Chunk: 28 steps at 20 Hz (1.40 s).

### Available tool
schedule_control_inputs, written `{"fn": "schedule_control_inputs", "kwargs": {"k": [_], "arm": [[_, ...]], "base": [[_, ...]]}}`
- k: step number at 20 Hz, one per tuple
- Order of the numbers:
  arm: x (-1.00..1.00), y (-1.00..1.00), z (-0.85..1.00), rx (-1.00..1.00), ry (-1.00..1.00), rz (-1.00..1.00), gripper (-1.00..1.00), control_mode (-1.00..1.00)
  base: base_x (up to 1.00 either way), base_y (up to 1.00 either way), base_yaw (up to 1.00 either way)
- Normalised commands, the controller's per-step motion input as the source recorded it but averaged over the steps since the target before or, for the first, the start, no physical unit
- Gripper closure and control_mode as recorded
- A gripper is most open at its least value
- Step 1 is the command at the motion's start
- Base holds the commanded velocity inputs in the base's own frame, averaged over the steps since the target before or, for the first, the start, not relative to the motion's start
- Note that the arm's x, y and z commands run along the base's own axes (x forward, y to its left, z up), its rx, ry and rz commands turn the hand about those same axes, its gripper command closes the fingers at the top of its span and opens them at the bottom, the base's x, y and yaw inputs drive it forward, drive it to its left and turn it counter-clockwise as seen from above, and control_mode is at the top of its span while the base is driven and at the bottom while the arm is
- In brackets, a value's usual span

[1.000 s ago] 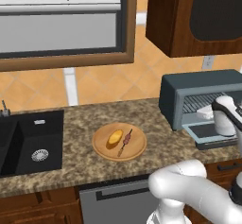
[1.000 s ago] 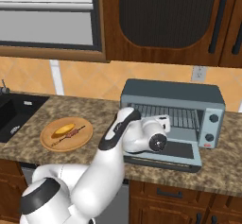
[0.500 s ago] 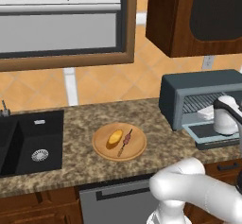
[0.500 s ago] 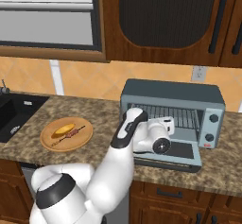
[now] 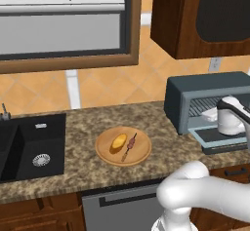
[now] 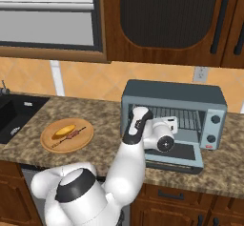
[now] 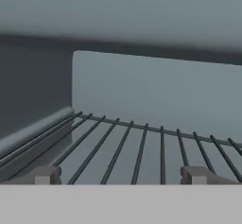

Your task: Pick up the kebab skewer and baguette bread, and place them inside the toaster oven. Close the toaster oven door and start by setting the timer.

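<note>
The tool [image 7: 120, 175] is seen with its two tips set wide apart and nothing between them, pointed straight into the toaster oven [image 6: 172, 110]; in the hand view the wire rack [image 7: 142, 154] runs off to the grey back wall of the cavity. Compared with a second ago, the hand, already at the mouth of the oven, has edged only slightly further in, and the elbow sits at about the same height in the right base view. The toaster oven door [image 6: 175, 155] is dropped flat onto the bench [image 6: 106, 139], as it was earlier. The right base view gives the oven from the front, with its two knobs on the right panel and the white hand [image 6: 161, 133] before the opening; the left base view gives only the oven's left side, with the hand partly cut by the frame edge. The kebab skewer [image 5: 130, 146] and the baguette bread [image 5: 118, 142] are left side by side on the round wooden plate [image 5: 123, 146], well apart from the oven, unchanged from before. A dark sink [image 5: 29, 144] is shown at the left end of the bench.
</note>
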Motion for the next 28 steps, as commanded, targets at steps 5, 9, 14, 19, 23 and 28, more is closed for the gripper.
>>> {"fn": "schedule_control_inputs", "kwargs": {"k": [5,9,14,19,23,28], "arm": [[0.31,-0.04,-0.16,0.00,0.00,0.00,-1.00,-1.00],[0.16,-0.18,-0.22,0.00,0.00,0.00,-1.00,-1.00],[0.14,-0.08,-0.40,0.00,0.00,-0.01,-1.00,-1.00],[-0.08,-0.19,-0.61,0.00,0.00,-0.05,-1.00,-1.00],[-0.38,-0.22,-0.73,-0.02,0.00,-0.06,-1.00,-1.00],[-0.62,-0.20,-0.77,-0.06,0.06,-0.07,-1.00,-1.00]], "base": [[0.00,0.00,0.00],[0.00,0.00,0.00],[0.00,0.00,0.00],[0.00,0.00,0.00],[0.00,0.00,0.00],[0.00,0.00,0.00]]}}
